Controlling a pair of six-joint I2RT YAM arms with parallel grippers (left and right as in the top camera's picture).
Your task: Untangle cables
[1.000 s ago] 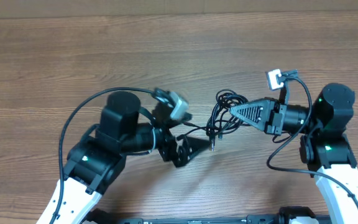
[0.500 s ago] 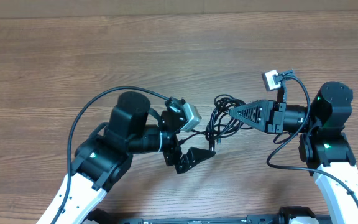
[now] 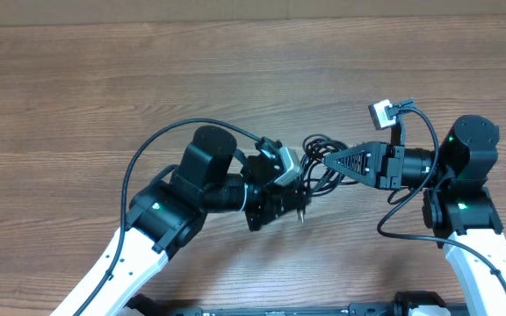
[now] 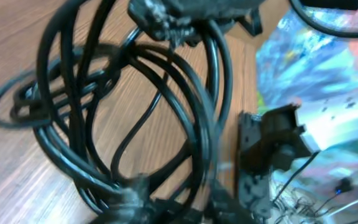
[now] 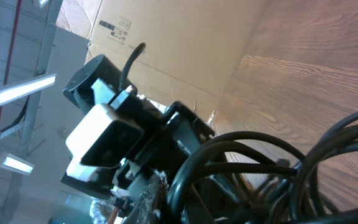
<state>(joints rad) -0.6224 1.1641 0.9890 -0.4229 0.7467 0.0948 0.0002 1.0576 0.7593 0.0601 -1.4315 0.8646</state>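
The cables are thin black cords tangled in one looped bundle, lifted off the wooden table between my two arms. From the right, my right gripper is shut on the bundle's upper strands. My left gripper has come in from the left and is closing round the lower strands, where a small silvery plug hangs. The left wrist view shows the loops up close and blurred, running down between the fingers of the left gripper. In the right wrist view the cords arch just in front of the jaws.
The left arm's white wrist camera looms close to the right gripper. A cardboard box stands along the table's far edge. Thick black arm wires loop over the left arm.
My left arm has moved right and down to the bundle, and its jaws have gone from wide open to partly open, still closing round the lower strands. The right arm has stayed put.
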